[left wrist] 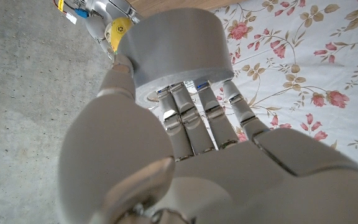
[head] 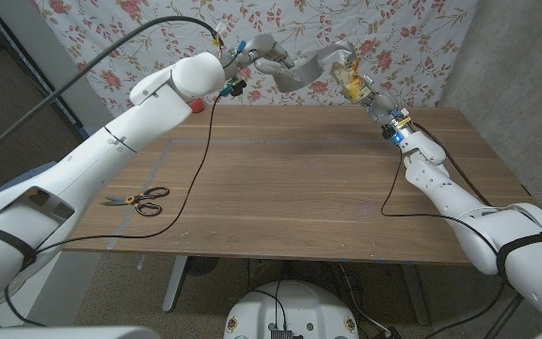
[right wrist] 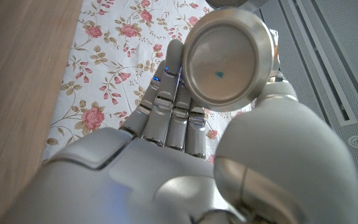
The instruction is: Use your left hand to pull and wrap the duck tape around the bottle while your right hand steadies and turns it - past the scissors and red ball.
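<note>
Fingers of the left hand (left wrist: 185,155) wrap the one grey roll of duck tape (left wrist: 176,46), held up beyond the far edge of the table (head: 290,188). Just beside it the right hand (right wrist: 185,162) grips the single bottle (right wrist: 229,59), metal base showing. One pair of scissors (head: 139,199) lies on the table near its front left corner; one red ball (head: 196,105) peeks out at the far edge.
</note>
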`<state>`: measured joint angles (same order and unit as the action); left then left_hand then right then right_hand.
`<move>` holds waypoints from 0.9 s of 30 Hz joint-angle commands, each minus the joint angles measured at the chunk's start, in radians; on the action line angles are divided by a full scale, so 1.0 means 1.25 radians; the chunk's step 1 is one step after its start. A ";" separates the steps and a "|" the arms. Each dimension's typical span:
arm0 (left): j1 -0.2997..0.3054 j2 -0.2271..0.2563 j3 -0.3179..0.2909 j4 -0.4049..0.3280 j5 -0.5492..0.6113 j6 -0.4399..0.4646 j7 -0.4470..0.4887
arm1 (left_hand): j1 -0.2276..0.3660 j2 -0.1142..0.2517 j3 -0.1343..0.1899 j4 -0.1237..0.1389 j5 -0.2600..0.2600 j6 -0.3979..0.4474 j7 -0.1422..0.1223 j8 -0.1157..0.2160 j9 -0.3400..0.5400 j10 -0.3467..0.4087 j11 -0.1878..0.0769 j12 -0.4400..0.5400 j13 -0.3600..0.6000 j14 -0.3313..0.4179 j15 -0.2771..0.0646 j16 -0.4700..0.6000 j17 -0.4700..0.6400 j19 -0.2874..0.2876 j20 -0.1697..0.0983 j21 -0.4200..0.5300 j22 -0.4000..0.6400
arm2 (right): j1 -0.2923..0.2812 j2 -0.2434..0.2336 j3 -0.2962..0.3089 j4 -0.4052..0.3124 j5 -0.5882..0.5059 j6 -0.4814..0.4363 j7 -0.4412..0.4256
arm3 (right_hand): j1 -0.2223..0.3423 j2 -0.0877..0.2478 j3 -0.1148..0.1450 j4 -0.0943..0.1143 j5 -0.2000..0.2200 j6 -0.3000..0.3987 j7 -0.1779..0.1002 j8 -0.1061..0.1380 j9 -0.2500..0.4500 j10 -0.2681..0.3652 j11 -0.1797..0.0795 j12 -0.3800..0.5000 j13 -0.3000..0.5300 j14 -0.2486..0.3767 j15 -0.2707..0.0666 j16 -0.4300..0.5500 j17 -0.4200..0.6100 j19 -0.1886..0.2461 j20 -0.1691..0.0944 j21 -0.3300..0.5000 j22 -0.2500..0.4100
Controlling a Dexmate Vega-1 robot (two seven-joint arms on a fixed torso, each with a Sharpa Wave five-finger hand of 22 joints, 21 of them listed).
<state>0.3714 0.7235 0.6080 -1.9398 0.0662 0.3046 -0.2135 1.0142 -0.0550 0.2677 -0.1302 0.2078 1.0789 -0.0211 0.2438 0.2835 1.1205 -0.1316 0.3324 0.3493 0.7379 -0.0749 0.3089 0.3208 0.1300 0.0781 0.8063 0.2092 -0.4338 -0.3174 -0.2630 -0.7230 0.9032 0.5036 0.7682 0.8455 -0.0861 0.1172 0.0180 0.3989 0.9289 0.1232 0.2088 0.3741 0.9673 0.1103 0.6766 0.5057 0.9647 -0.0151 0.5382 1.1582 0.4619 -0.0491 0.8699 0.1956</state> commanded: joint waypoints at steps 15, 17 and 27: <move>-0.038 -0.016 0.035 0.091 -0.005 -0.041 -0.027 | 0.187 0.185 0.008 0.010 0.005 -0.012 0.001 0.006 0.012 0.035 -0.049 0.035 0.128 -0.014 -0.129 0.001 0.009 -0.004 0.006 0.010 -0.002 | 0.209 0.104 0.077 0.311 0.072 -0.264 0.315 | 0.214 0.204 -0.002 0.010 0.000 0.131 -0.118 0.005 0.005 0.151 -0.144 0.001 0.005 0.119 -0.159 0.009 0.010 0.016 -0.088 0.025 0.003; -0.038 -0.018 0.035 0.095 -0.004 -0.042 -0.025 | 0.187 0.185 0.008 0.011 0.005 -0.011 0.000 0.007 0.012 0.035 -0.049 0.036 0.130 -0.015 -0.129 0.000 0.009 -0.004 0.005 0.010 -0.002 | 0.210 0.108 0.088 0.311 0.060 -0.272 0.308 | 0.216 0.204 -0.001 0.010 0.000 0.131 -0.116 0.005 0.006 0.151 -0.144 0.001 0.007 0.120 -0.159 0.010 0.011 0.019 -0.087 0.027 0.003; -0.047 -0.017 0.035 0.096 0.003 -0.042 -0.031 | 0.187 0.183 0.010 0.012 0.007 -0.009 0.002 0.008 0.010 0.036 -0.050 0.039 0.139 -0.014 -0.130 0.001 0.012 -0.005 0.005 0.013 -0.002 | 0.204 0.125 0.149 0.312 0.002 -0.291 0.261 | 0.220 0.203 -0.002 0.012 -0.001 0.132 -0.114 0.006 0.009 0.153 -0.147 0.002 0.012 0.124 -0.159 0.012 0.015 0.020 -0.087 0.034 0.004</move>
<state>0.3242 0.7030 0.6479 -1.8282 0.0608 0.2537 -0.2461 1.0167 -0.0569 0.2751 -0.1168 0.2118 1.0653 -0.0193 0.2497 0.2963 1.1130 -0.1393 0.3739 0.5171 0.7200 -0.0713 0.3089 0.3321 0.1263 0.0820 0.8176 0.2041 -0.2016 -0.1860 -0.1393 -0.3744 0.9718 0.2033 1.1124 1.1060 0.1597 0.1127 0.0301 0.3910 1.0796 -0.0199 0.2115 0.3831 1.1529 -0.0679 0.6757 0.5172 1.0840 -0.1596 0.5449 1.1741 0.4771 -0.0464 0.9063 0.1980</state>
